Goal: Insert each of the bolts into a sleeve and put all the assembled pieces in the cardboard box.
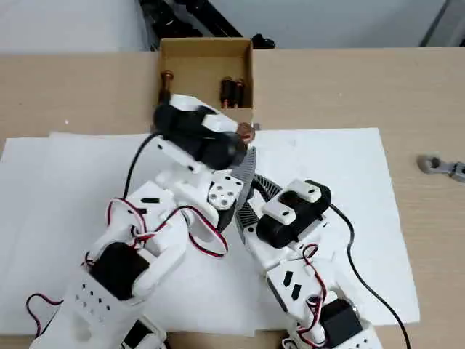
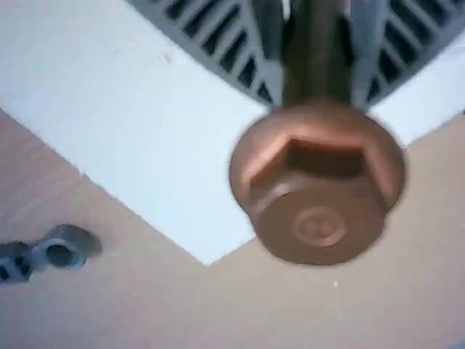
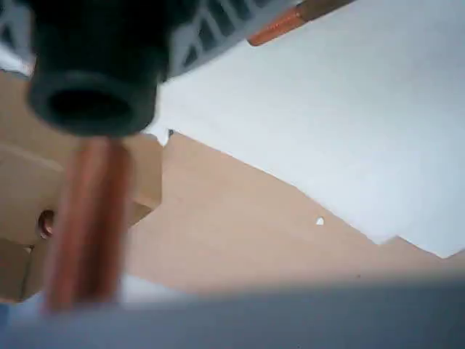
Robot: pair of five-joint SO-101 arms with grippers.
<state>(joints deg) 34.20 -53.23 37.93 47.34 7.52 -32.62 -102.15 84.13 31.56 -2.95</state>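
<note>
My left gripper [image 2: 317, 43] is clamped on the bolt [image 2: 317, 189]. Its head is nearest the cardboard box [image 1: 205, 49] and its shaft points back toward the right gripper [image 1: 252, 193]. The black sleeve [image 3: 93, 76] is right by the shaft, maybe already on it. The right gripper holds the sleeve.

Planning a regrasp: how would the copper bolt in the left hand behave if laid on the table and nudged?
The bolt looks solid metal: probably rigid, heavy for its size. Its round shaft would likely roll, curving around the wider flanged head. Its smooth finish might slip.
</note>
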